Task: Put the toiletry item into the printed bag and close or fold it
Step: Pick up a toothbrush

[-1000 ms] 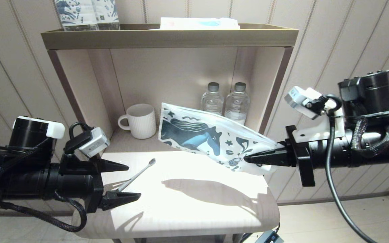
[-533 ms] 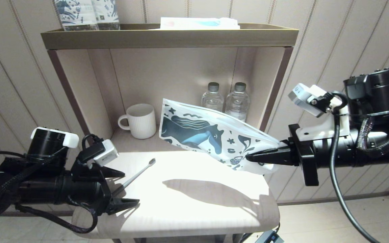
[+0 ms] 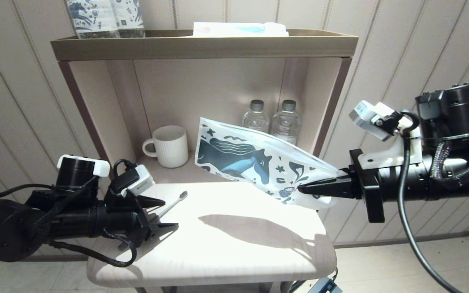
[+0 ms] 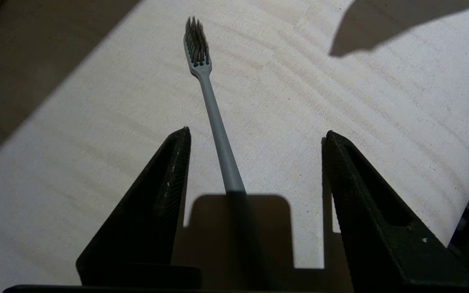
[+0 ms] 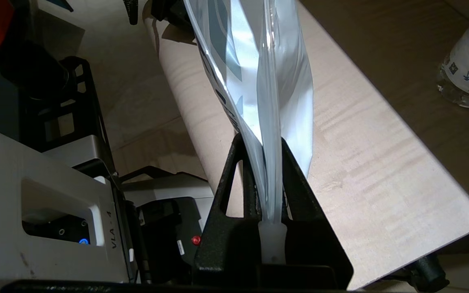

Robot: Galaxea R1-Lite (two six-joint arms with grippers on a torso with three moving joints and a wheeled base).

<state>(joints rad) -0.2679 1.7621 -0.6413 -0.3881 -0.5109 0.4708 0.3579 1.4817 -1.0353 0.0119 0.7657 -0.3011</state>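
Left hand (image 4: 255, 136) spread wide, straddling the toothbrush (image 4: 214, 118) flat on the worktop (image 3: 234, 244), not touching it, right hand (image 3: 305, 190) clamped on the printed bag (image 3: 255, 162), held aloft

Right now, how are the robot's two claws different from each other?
The left gripper is open, its fingers either side of the toothbrush handle, which lies on the table; the right gripper is shut on the printed bag. The left one sits low at the tabletop; the right one holds its bag up off the table. Both are black and two-fingered.
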